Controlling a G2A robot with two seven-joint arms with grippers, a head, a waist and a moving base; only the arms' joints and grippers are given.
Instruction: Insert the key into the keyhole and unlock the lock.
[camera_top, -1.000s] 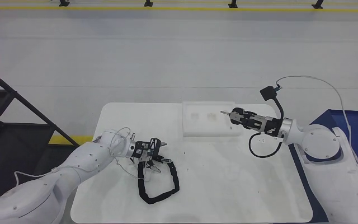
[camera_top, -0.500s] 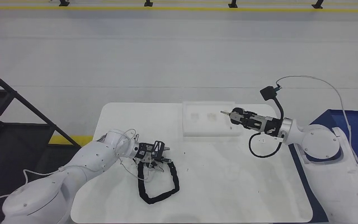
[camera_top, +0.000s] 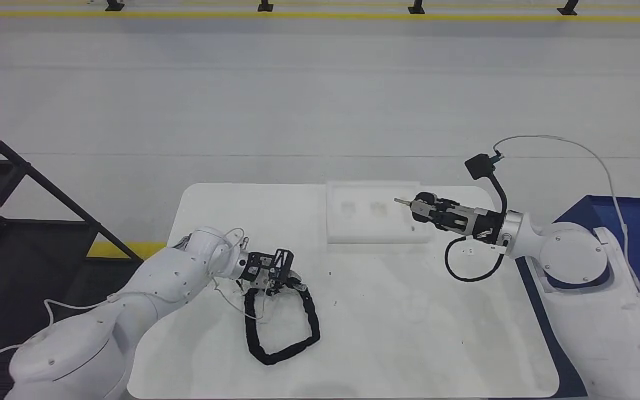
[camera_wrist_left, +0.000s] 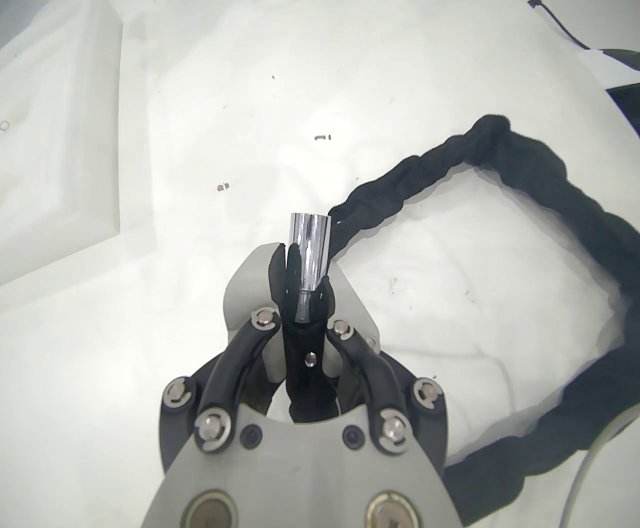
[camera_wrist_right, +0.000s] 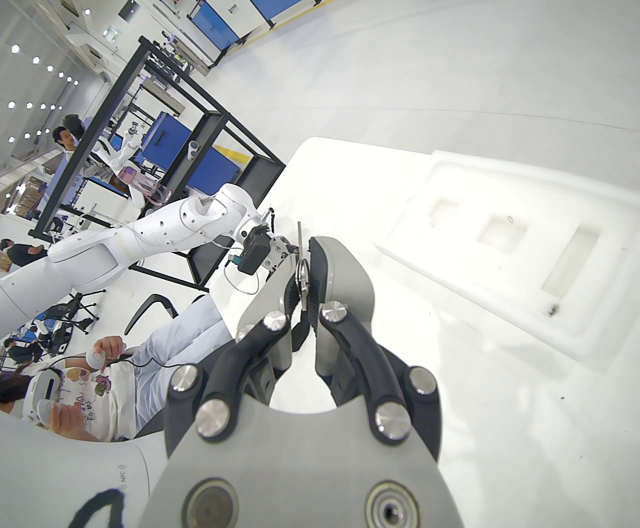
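A black fabric-sleeved chain lock (camera_top: 288, 338) lies in a loop on the white table (camera_top: 420, 330), near its left front. My left gripper (camera_top: 283, 277) is shut on the lock's chrome cylinder (camera_wrist_left: 310, 250), whose end sticks out past the fingertips (camera_wrist_left: 280, 270); the chain (camera_wrist_left: 525, 165) trails off from it. At the right, my right gripper (camera_top: 414, 206) hovers beside the foam tray, shut on a small metal key (camera_wrist_right: 300, 245). The key's blade (camera_top: 401, 201) points towards the left arm.
A white foam tray (camera_top: 370, 212) with shallow rectangular pockets (camera_wrist_right: 502, 231) sits at the table's back middle. A thin cable (camera_top: 460, 265) hangs under the right arm. Bare tabletop lies between the two grippers.
The left arm has shifted a little to the right and its gripper has turned slightly and closed on the lock cylinder. The right arm and key have not moved.
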